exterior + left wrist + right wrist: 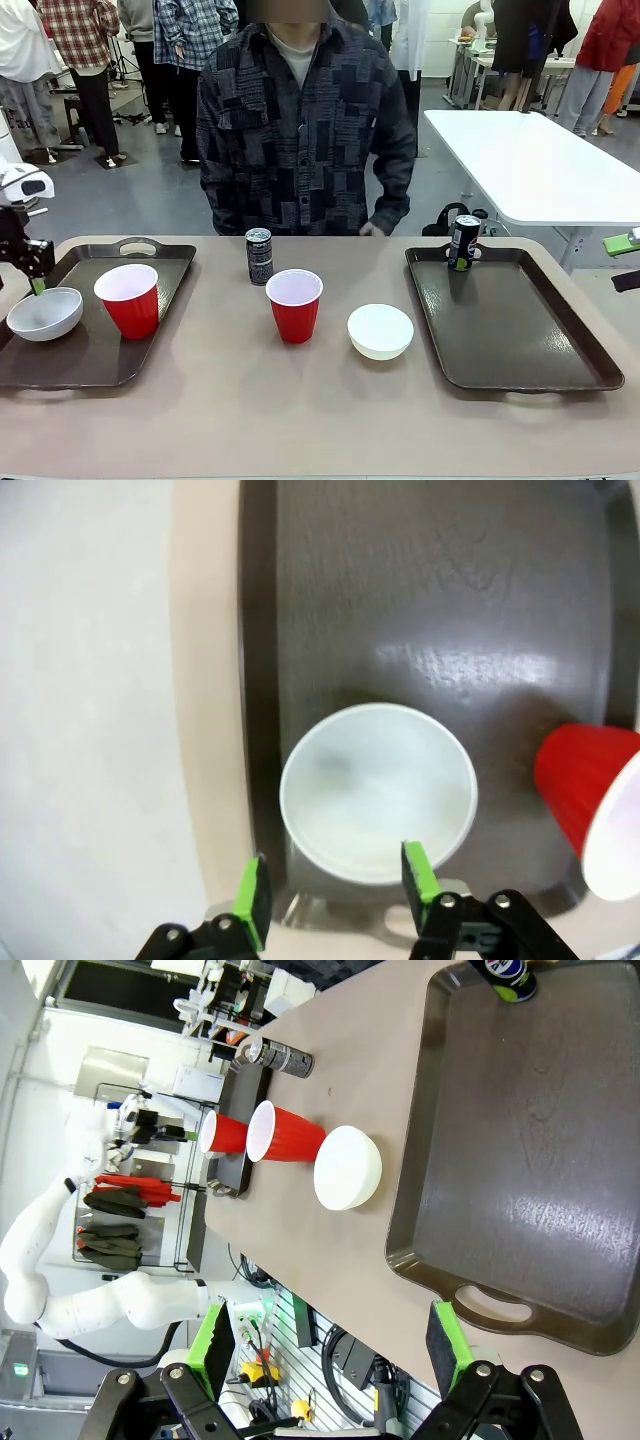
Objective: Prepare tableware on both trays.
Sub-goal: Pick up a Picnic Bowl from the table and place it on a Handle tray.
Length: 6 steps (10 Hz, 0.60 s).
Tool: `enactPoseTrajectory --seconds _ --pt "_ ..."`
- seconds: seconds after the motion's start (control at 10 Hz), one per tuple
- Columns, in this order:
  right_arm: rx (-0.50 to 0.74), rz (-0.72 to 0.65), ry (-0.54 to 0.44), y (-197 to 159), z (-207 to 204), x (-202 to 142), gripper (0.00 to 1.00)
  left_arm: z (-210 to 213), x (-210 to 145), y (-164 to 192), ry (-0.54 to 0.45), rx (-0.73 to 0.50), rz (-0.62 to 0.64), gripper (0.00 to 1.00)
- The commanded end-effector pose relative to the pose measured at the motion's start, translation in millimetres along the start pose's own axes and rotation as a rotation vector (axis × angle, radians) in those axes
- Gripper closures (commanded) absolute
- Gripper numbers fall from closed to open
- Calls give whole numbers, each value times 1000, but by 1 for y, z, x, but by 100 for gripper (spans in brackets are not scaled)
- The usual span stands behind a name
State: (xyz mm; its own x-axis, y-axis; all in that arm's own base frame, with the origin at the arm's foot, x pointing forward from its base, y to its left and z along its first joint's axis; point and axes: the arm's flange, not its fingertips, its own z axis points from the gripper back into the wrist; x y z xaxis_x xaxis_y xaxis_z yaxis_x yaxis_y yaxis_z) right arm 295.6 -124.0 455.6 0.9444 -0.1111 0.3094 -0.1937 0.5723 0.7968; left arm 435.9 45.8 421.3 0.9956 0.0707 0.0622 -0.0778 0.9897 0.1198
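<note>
1. White bowl [378,790] sits hard against the left tray [420,600] rim, red cup [580,790] just beside it.
2. My left gripper [333,865] is spread wide and empty over the bowl's edge.
3. My right gripper [330,1322] is wide apart and empty, off the right tray [520,1160] handle edge; open floor up to the can [505,972].

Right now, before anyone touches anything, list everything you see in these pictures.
trays: two, dark brown, left end, right end
cups: two, red, one on left tray, one mid-table
bowls: two, white, one on left tray, one right of the mid-table cup
cans: two, dark, one behind the mid-table cup, one in right tray's far left corner
table: one, tan, under everything
side table: one, white, back right
person: one, dark patterned shirt, far side
left tool: one, black and green, open over the left tray's bowl
right tool: one, black and green, open, right of the right tray
</note>
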Motion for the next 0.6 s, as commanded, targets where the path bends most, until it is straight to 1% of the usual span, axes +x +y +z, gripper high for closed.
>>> enactPoseTrajectory --seconds 0.0,0.1,0.2,0.3,0.4,0.5 --pt "18 3 -4 -1 0 0 0 40 -8 -12 0 10 -7 15" --pt "18 3 -4 -1 0 0 0 59 -16 -17 20 -12 -5 15" --pt "18 3 -4 -1 0 0 0 78 -26 -25 16 -58 -25 15" --pt "18 3 -4 -1 0 0 0 92 -32 -32 1 -109 -22 15" --pt "18 3 -4 -1 0 0 0 101 -41 -38 -24 -138 -25 15" --pt "18 3 -4 -1 0 0 0 110 -49 -41 -28 -160 -31 15"
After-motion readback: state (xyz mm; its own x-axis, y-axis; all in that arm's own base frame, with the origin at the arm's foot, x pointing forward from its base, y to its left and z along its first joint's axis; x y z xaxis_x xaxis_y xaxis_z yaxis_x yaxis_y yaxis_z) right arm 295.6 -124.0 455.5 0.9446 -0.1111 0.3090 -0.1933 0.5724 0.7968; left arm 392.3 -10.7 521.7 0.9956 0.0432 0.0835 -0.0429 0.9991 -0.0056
